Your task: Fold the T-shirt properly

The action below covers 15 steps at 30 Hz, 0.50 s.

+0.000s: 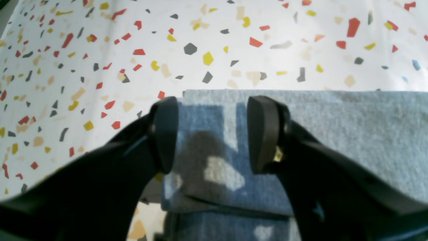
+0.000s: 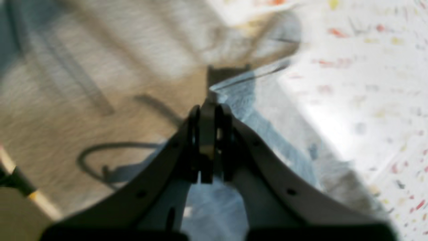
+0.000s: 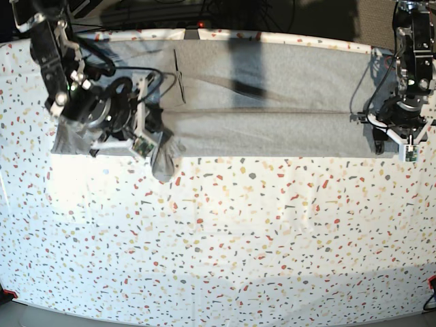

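The light grey T-shirt [image 3: 272,116] lies as a long band along the back of the table. Its near edge [image 1: 301,92] runs straight across the left wrist view. My left gripper [image 1: 214,134] hovers open over the shirt's end, one finger [image 1: 165,134] near the side edge, the other [image 1: 264,134] over cloth, nothing between them. In the base view this left gripper [image 3: 395,144] is at the right. My right gripper [image 2: 209,110] is shut on a raised fold of the T-shirt [image 2: 247,100]; that view is blurred. In the base view the right gripper [image 3: 155,139] is about a third of the way in from the shirt's left end, where cloth droops [image 3: 163,163].
A white tablecloth with coloured terrazzo flecks [image 3: 225,238] covers the table in front of the shirt. Black cables [image 3: 122,85] loop over the cloth around the right arm. The table's back edge [image 3: 225,33] runs just behind the shirt.
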{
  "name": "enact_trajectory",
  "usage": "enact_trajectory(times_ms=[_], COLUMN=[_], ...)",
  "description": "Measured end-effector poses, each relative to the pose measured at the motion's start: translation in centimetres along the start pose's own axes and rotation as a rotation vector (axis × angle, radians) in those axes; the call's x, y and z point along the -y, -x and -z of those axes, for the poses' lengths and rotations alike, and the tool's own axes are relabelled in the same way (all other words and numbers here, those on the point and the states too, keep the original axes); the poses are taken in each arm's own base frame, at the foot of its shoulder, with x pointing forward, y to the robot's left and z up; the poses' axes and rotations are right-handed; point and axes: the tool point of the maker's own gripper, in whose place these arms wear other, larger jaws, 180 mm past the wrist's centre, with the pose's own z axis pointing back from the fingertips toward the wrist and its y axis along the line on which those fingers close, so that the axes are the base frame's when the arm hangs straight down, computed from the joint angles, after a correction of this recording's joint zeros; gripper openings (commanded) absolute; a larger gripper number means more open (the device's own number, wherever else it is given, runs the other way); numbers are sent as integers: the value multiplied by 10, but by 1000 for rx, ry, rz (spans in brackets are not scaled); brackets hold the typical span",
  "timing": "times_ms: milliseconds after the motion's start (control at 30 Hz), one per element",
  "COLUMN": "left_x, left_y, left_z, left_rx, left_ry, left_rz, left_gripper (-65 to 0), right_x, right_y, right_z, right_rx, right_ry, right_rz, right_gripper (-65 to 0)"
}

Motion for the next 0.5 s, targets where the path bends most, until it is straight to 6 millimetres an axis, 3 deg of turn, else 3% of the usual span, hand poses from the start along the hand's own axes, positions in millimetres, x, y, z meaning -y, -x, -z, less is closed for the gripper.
enact_trajectory(times_ms=[267,500], left_x=[0,0], left_y=[0,0], left_z=[0,0], left_rx=[0,0], left_ry=[0,1], left_rz=[0,0], left_gripper=[-328,-328], right_x=[-49,-62], right_y=[6,12], right_z=[-15,-18], right_rx=[30,23], right_ry=[-84,-110], right_rz=[3,15], right_gripper=[-650,-650])
